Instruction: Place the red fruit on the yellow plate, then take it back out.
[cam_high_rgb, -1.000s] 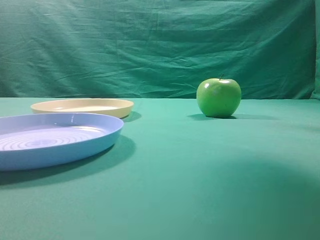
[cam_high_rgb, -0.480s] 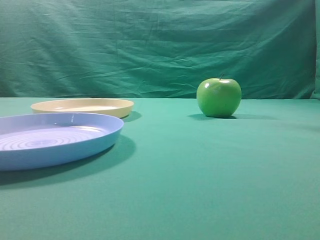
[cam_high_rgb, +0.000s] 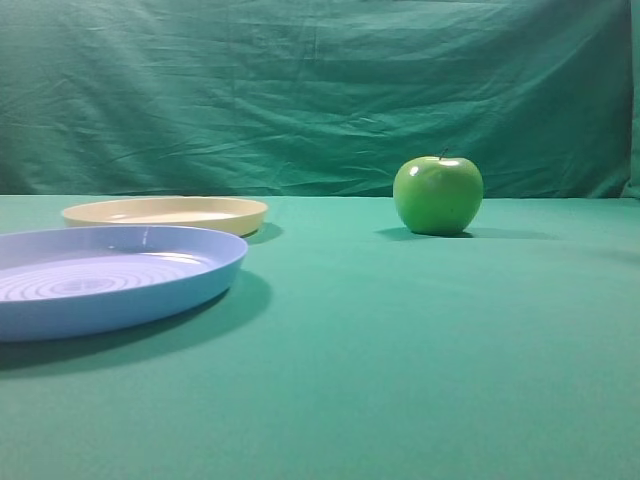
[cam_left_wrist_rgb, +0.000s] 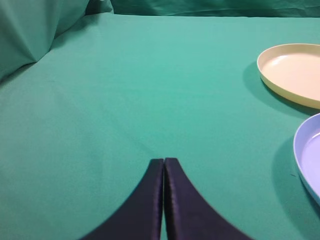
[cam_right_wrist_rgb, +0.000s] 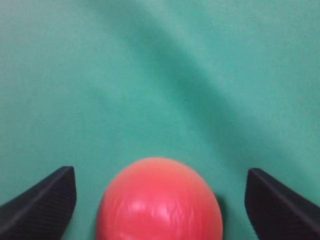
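The red fruit (cam_right_wrist_rgb: 160, 200) lies on the green cloth at the bottom of the right wrist view, between the fingers of my right gripper (cam_right_wrist_rgb: 160, 175). That gripper is open, with cloth showing on both sides of the fruit. The yellow plate (cam_high_rgb: 165, 213) sits at the left of the exterior view, behind the blue plate, and nothing lies on it; it also shows at the right edge of the left wrist view as the yellow plate (cam_left_wrist_rgb: 295, 75). My left gripper (cam_left_wrist_rgb: 163, 161) is shut, its two fingers pressed together above bare cloth.
A larger light-blue plate (cam_high_rgb: 100, 280) with concentric rings stands at the front left. A glossy green apple (cam_high_rgb: 437, 195) sits at the back right. A green backdrop (cam_high_rgb: 320, 90) hangs behind the table. Neither arm shows in the exterior view.
A broad shadow on the cloth at the lower right of the exterior view has faded away. The plates and the green apple have stayed put.
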